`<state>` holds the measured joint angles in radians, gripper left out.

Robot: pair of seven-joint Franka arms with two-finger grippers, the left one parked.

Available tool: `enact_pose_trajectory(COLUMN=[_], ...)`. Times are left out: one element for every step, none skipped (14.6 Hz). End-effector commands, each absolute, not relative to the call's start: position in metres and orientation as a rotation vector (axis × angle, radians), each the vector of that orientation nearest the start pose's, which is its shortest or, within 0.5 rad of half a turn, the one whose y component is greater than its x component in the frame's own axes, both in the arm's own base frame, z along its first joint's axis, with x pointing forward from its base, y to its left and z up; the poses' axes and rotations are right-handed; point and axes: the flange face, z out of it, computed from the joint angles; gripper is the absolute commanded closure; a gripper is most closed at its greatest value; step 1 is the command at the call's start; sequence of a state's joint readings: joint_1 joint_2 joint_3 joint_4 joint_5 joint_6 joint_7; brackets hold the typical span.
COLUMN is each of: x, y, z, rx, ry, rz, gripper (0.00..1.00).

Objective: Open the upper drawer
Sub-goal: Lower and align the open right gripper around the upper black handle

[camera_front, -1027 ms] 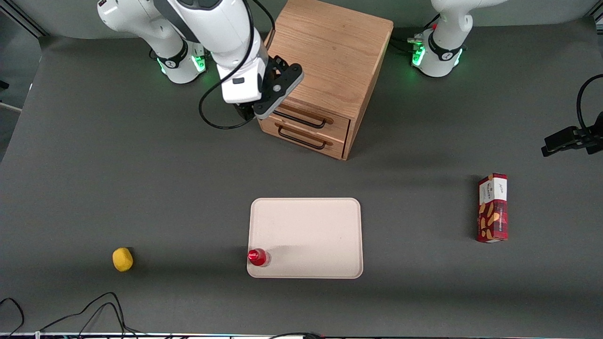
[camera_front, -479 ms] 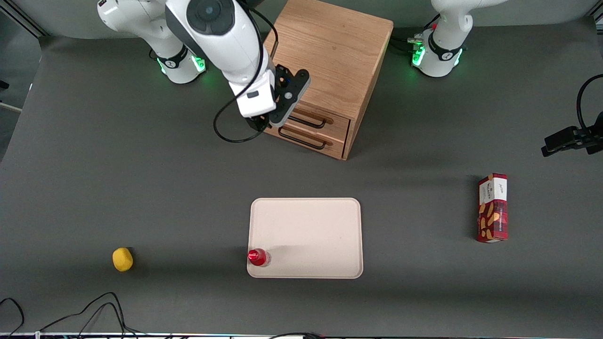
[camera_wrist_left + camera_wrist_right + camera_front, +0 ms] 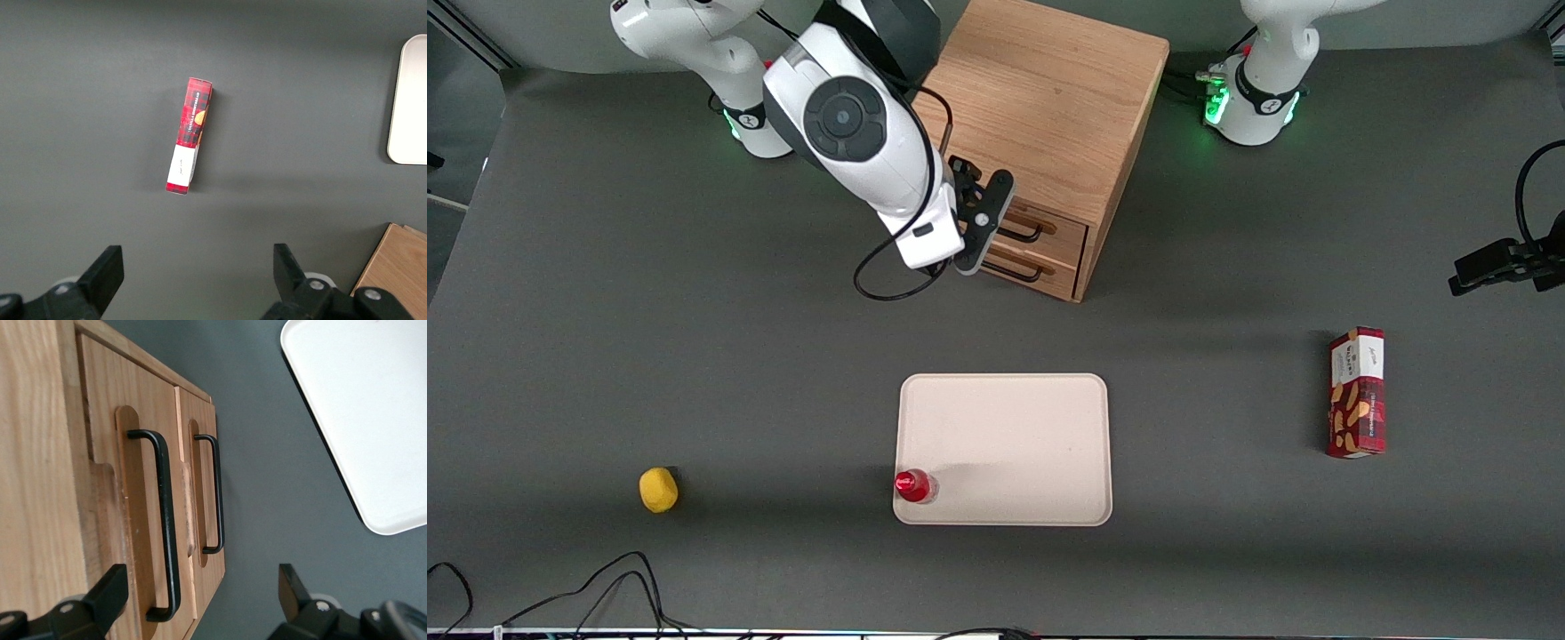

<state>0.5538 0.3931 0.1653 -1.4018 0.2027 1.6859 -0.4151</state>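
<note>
The oak cabinet (image 3: 1049,107) stands at the back of the table with both drawers shut. The upper drawer (image 3: 1064,233) has a thin black bar handle (image 3: 1023,234), and the identical lower drawer (image 3: 1053,273) sits under it. My right gripper (image 3: 969,253) hovers in front of the drawer fronts, covering the working-arm end of both handles. In the right wrist view the gripper (image 3: 200,593) is open and empty. The upper drawer (image 3: 143,400) and its handle (image 3: 167,520) lie between the fingers, apart from both, with the lower handle (image 3: 218,493) beside it.
A beige tray (image 3: 1005,427) with a red-capped bottle (image 3: 914,485) on its corner lies nearer the front camera; the tray also shows in the right wrist view (image 3: 360,407). A yellow lemon (image 3: 658,490) lies toward the working arm's end. A red snack box (image 3: 1357,392) lies toward the parked arm's end.
My right gripper has moved down at the working-arm end of the drawer handles, and the wrist has turned. Both drawers stay shut.
</note>
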Motion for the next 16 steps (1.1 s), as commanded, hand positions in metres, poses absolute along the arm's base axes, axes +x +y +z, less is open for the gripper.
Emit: enact_pose_trajectory(x=[0.500, 0.497, 0.497, 0.497, 0.495, 0.493, 0.492, 0.491, 0.492, 0.493, 0.494, 0.495, 0.494, 0.496, 0.496, 0.498], y=[0.445, 0.448, 0.450, 0.450, 0.451, 0.452, 0.452, 0.451, 0.452, 0.452, 0.453, 0.454, 0.457, 0.457, 0.459, 0.458], z=[0.461, 0.455, 0.451, 0.449, 0.443, 0.440, 0.438, 0.433, 0.431, 0.425, 0.421, 0.417, 0.412, 0.409, 0.405, 0.403], rx=[-2.418, -2.413, -2.412, -2.412, -2.411, -2.393, -2.384, -2.381, -2.379, -2.380, -2.382, -2.384, -2.382, -2.383, -2.376, -2.373], ry=[-1.524, -1.526, -1.527, -1.526, -1.535, -1.556, -1.574, -1.582, -1.586, -1.584, -1.579, -1.575, -1.575, -1.574, -1.583, -1.586], rz=[0.222, 0.221, 0.217, 0.224, 0.236, 0.245, 0.249, 0.256, 0.242, 0.239, 0.226, 0.211, 0.203, 0.191, 0.188, 0.186], gripper=[0.00, 0.00, 0.00, 0.00, 0.00, 0.00, 0.00, 0.00, 0.00, 0.00, 0.00, 0.00, 0.00, 0.00, 0.00, 0.00])
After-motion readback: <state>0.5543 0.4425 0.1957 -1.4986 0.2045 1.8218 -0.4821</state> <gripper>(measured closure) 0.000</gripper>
